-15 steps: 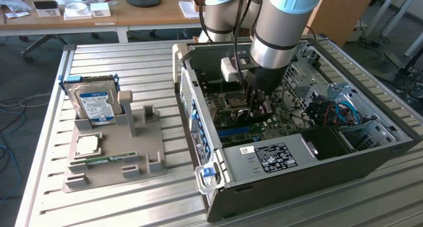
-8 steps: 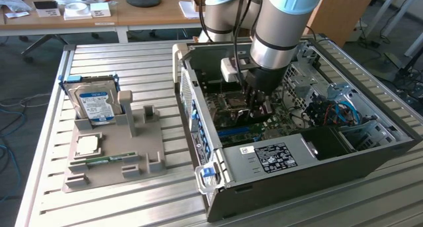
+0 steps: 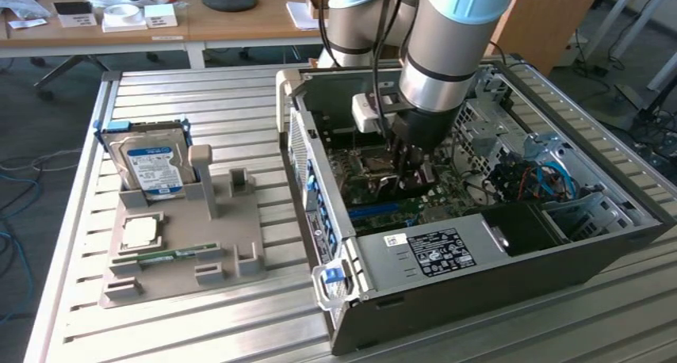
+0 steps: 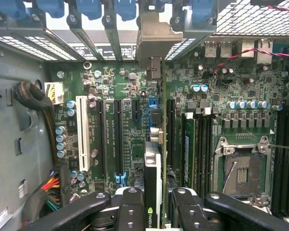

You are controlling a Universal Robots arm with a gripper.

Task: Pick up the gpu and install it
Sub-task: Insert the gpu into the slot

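Note:
My gripper [image 4: 156, 214] is shut on the gpu [image 4: 152, 168], one black finger [image 4: 130, 207] on each side of the thin card. I see the card edge-on, with a green logo near the fingers. Its silver end bracket [image 4: 154, 38] reaches the rear slot openings of the case. The card stands upright over the motherboard [image 4: 135, 96], between the long black expansion slots [image 4: 118, 139] and the memory slots. In the exterior view the gripper [image 3: 413, 173] is down inside the open computer case [image 3: 476, 244], with the gpu [image 3: 414, 187] dark below it, close to the board.
On the exterior view's left, a grey holder [image 3: 227, 244] carries a blue-labelled hard drive [image 3: 154, 165], a processor chip [image 3: 141, 232] and a green memory stick [image 3: 170, 256]. Inside the case are the power supply [image 3: 445, 248], an empty processor socket [image 4: 241, 173], a white slot [image 4: 82, 134] and cable bundles [image 4: 48, 187].

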